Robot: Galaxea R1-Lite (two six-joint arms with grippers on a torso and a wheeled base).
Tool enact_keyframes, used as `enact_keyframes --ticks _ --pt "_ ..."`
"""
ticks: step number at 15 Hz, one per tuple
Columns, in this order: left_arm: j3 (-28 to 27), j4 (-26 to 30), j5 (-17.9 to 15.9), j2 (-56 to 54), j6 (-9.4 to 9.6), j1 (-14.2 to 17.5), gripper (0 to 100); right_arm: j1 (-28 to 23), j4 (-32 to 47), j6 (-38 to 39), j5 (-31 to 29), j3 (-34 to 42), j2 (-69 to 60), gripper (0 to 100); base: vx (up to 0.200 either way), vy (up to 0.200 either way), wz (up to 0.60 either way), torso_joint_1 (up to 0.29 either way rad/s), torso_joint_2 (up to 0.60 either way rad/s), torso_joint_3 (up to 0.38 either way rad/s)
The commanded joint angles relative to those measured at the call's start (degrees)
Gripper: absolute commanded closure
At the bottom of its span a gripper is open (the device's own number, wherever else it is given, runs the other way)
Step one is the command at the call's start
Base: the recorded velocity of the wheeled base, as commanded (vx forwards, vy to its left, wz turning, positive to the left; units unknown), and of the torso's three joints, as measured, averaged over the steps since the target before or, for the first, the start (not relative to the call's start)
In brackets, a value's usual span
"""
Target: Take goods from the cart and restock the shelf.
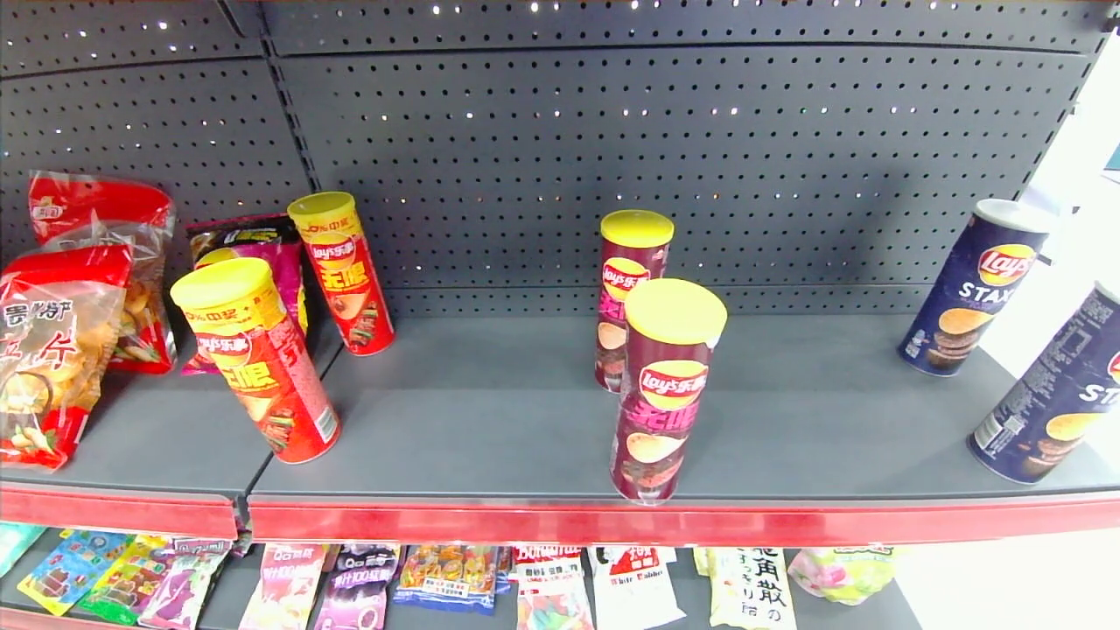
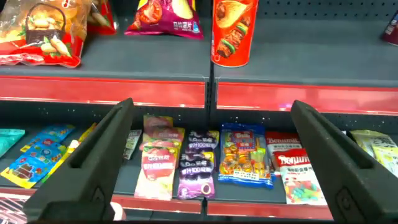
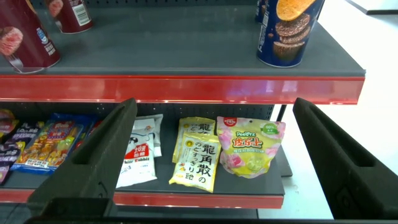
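On the grey shelf [image 1: 525,420] stand two red chip cans [image 1: 262,372], [image 1: 343,271], two maroon chip cans [image 1: 665,389], [image 1: 628,293] and two dark blue chip cans [image 1: 971,289], [image 1: 1054,394]. My left gripper [image 2: 208,168] is open and holds nothing; it hangs in front of the lower shelf's snack packets [image 2: 193,168], below a red can [image 2: 234,31]. My right gripper [image 3: 211,168] is also open with nothing in it, facing packets [image 3: 198,155] on the lower shelf under a blue can [image 3: 286,34].
Snack bags [image 1: 61,324] and a purple bag [image 1: 249,254] fill the shelf's left end. A red price rail [image 1: 612,521] runs along the front edge. Wide gaps lie between the can groups. The lower shelf holds several packets [image 1: 551,582].
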Motion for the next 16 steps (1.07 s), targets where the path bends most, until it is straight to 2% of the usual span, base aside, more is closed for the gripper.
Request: enact_keyframes --ticks 1,12,13,14,15,16 --pt "0.0 -0.02 0.08 -0.05 -0.08 0.01 0 -0.02 0.0 0.01 0.04 0.0 -0.03 0 0.0 0.0 0.0 0.0 0.0 0.0" --pt "0.0 -0.02 -0.01 -0.05 0.01 0.09 0 -0.02 -0.79 0.81 -0.93 -0.18 -0.03 0 0.0 0.0 0.0 0.0 0.0 0.0" --pt "0.0 -0.02 -0.01 -0.05 0.01 0.09 0 0.51 -2.55 1.07 0.47 -3.96 1.37 0 0.0 0.0 0.0 0.0 0.0 0.0" --pt "0.0 -0.02 -0.01 -0.05 0.01 0.09 0 2.53 -3.87 3.53 2.94 -14.41 12.8 0 0.0 0.0 0.0 0.0 0.0 0.0" --pt "0.0 -0.02 -0.01 -0.05 0.01 0.09 0 2.79 -3.96 3.79 3.11 -15.56 14.03 0 0.0 0.0 0.0 0.0 0.0 0.0" --pt "0.0 -0.02 -0.01 -0.05 0.01 0.09 0 7.1 -3.6 4.06 5.84 -24.7 24.58 0 0.0 0.0 0.0 0.0 0.0 0.0"
